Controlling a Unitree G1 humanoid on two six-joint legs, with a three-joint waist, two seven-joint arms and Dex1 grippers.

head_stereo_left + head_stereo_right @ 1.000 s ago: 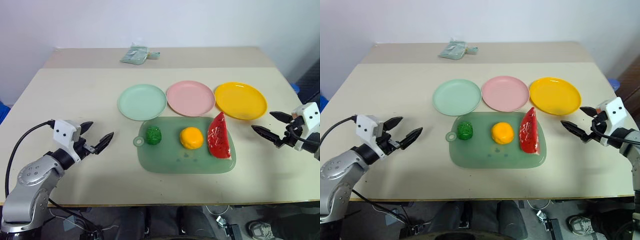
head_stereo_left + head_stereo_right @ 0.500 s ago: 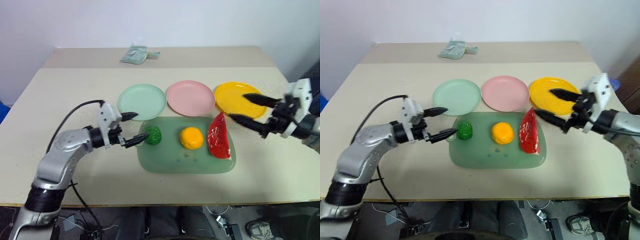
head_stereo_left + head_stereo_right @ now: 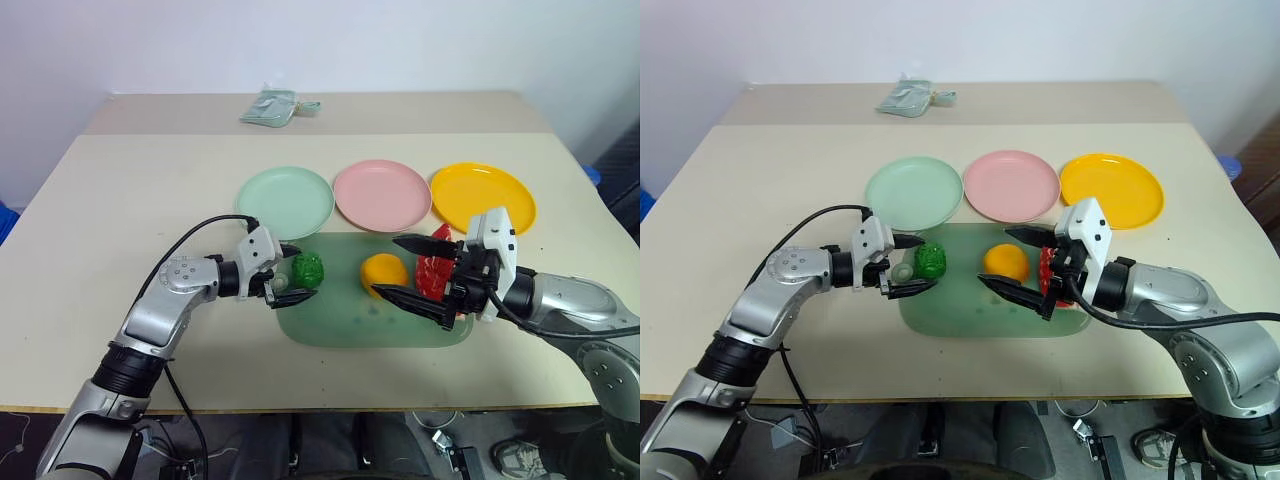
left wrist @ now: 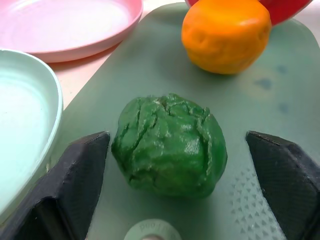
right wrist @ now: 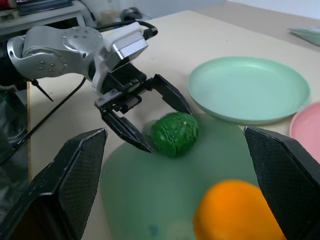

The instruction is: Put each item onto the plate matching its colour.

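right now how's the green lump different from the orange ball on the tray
The green lump is dark green and creased; the orange ball is orange-yellow, smoother and a little bigger. The lump lies at the tray's handle end, between the left gripper's open fingers; the ball lies mid-tray, with the right gripper's open fingers above it. Both rest on the tray, not on any plate.

Soft, even overhead light falls on my table point(image 3: 120, 200), and shadows under the plates are faint. Small glints sit on the dark green lump point(image 4: 170, 145) and the orange ball point(image 4: 225, 35) near my left wrist. My own near fingers point(image 5: 60, 185) look blurred.
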